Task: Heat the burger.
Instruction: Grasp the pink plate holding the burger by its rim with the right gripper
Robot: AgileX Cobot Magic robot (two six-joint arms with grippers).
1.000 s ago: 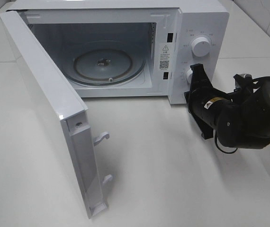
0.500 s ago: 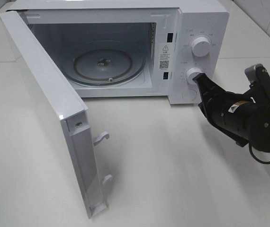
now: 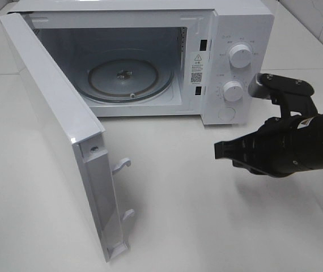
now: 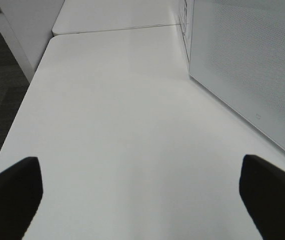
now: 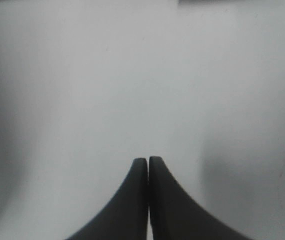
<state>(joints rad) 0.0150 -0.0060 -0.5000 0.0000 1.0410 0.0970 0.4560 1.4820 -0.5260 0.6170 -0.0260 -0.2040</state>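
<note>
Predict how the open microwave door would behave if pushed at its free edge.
The microwave door would probably swing shut as one rigid panel, being hinged at the left of the microwave. Its protruding latch hooks look thin and might snag or snap if struck.
</note>
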